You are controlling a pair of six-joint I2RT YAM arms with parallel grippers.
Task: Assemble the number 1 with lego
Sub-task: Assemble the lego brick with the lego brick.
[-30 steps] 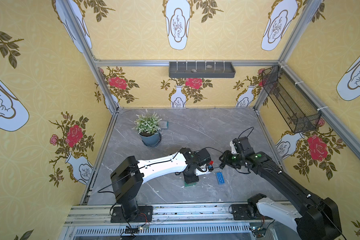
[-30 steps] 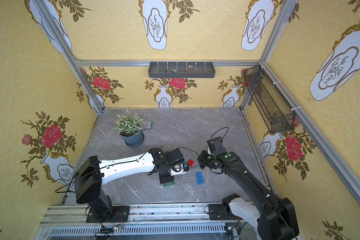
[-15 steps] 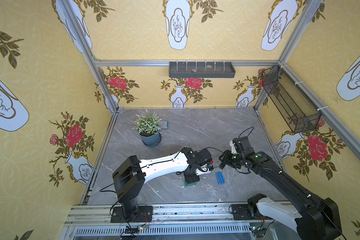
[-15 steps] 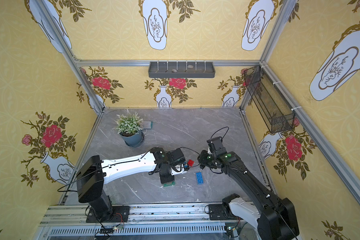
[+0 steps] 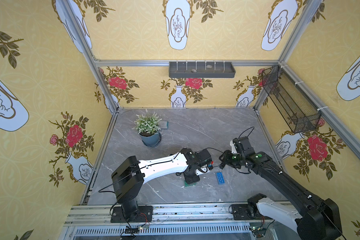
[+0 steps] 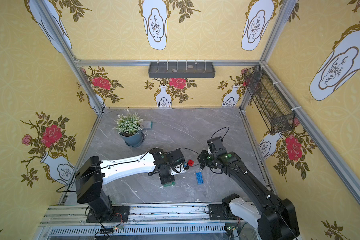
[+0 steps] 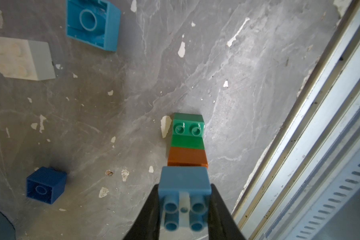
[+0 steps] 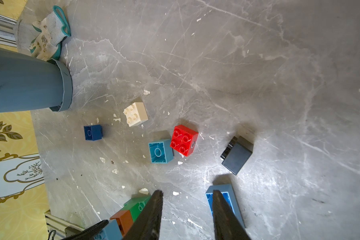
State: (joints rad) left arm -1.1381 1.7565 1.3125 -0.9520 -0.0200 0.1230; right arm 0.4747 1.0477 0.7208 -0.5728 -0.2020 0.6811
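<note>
Long blue brick (image 5: 220, 178) on grey tabletop (image 5: 195, 128)

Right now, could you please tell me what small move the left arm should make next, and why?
Probably open the left claw and lift straight off. Its light-blue brick seems to sit square on the brown brick, above the green ones, so that layer of the stack looks done.
</note>
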